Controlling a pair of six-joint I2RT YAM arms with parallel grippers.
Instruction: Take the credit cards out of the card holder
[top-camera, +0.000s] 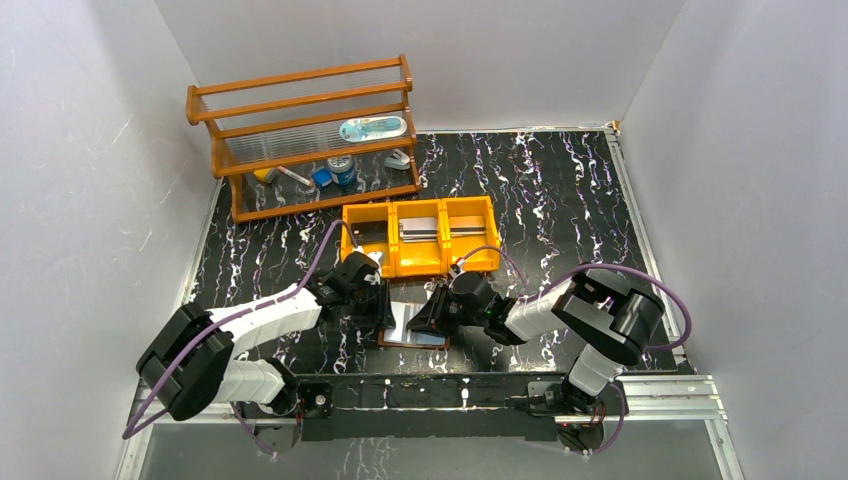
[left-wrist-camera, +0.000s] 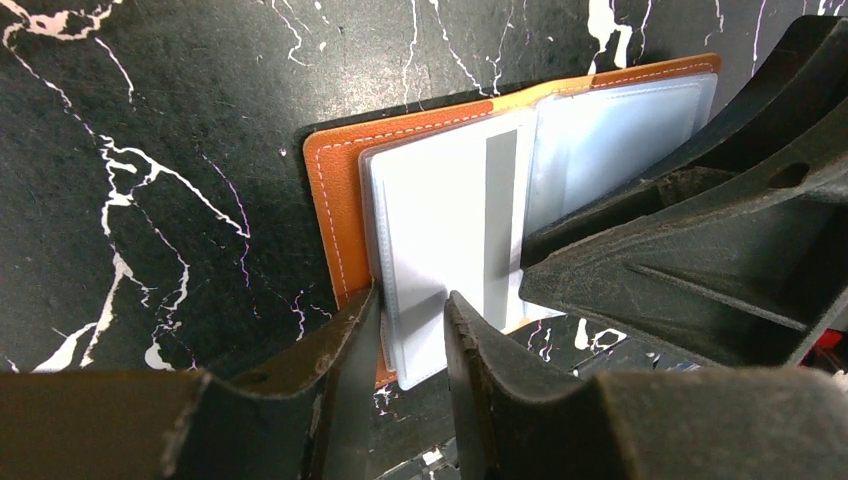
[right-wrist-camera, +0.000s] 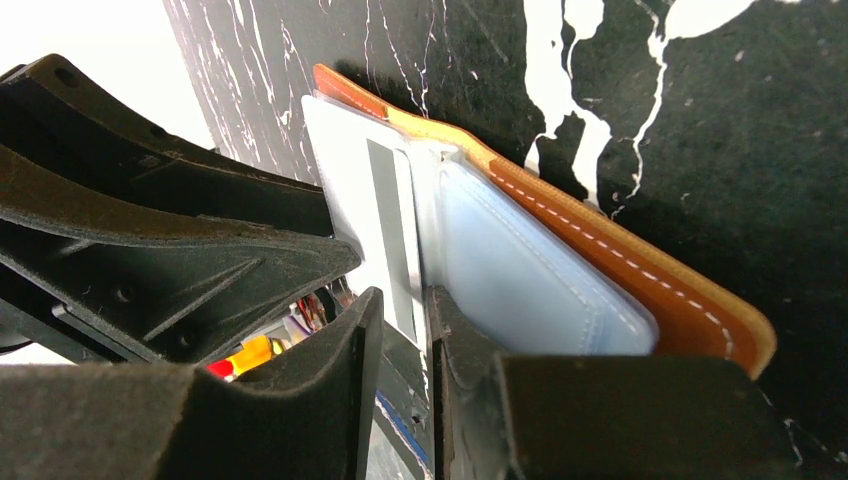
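The card holder (top-camera: 414, 343) lies open on the black marbled table between my two grippers, its brown leather (left-wrist-camera: 335, 190) (right-wrist-camera: 650, 280) under pale glossy sleeves (left-wrist-camera: 620, 130) (right-wrist-camera: 520, 260). A white credit card (left-wrist-camera: 440, 220) (right-wrist-camera: 350, 180) with a grey stripe sits in the left half, its near corner past the leather edge. My left gripper (top-camera: 385, 305) (left-wrist-camera: 410, 300) stands narrowly open over that corner, one finger at the holder's left edge, the other over the card. My right gripper (top-camera: 432, 310) (right-wrist-camera: 403, 295) has a slim gap between its jaws at the fold, with the card's edge showing in it.
An orange three-compartment tray (top-camera: 420, 268) stands just behind the holder, with flat grey items in its middle and right bins. A wooden rack (top-camera: 300, 135) with small objects is at the back left. The two grippers' fingers are close together over the holder. The table's metal front rail lies right below.
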